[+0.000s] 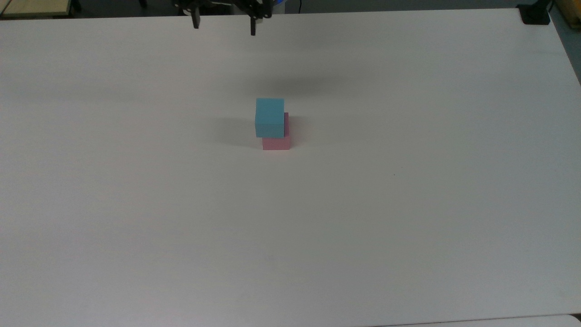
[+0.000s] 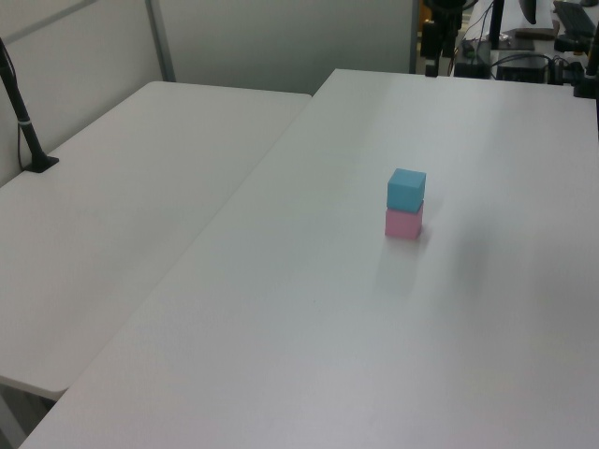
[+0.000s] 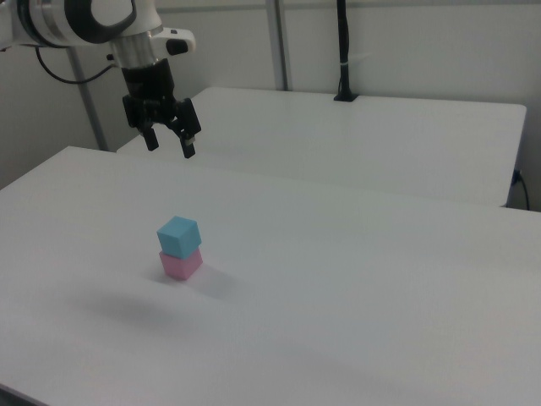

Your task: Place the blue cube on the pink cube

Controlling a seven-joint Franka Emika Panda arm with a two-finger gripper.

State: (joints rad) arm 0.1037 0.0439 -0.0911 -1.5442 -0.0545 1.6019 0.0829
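The blue cube [image 1: 270,117] rests on top of the pink cube [image 1: 276,142] near the middle of the white table, a little offset toward the top view's left. The stack also appears as the blue cube [image 2: 406,189] over the pink cube [image 2: 403,224], and as the blue cube [image 3: 178,236] over the pink cube [image 3: 181,265]. My gripper [image 1: 224,25] hangs high above the table, well clear of the stack, at the top view's upper edge. The gripper [image 3: 170,144] is open with nothing between its fingers.
The white table [image 1: 408,204] stretches wide around the stack. A second white table [image 2: 122,187] adjoins it on the left view's left. A black post [image 3: 342,51] stands on the far table, and a black mount [image 1: 535,13] sits at the top view's far right corner.
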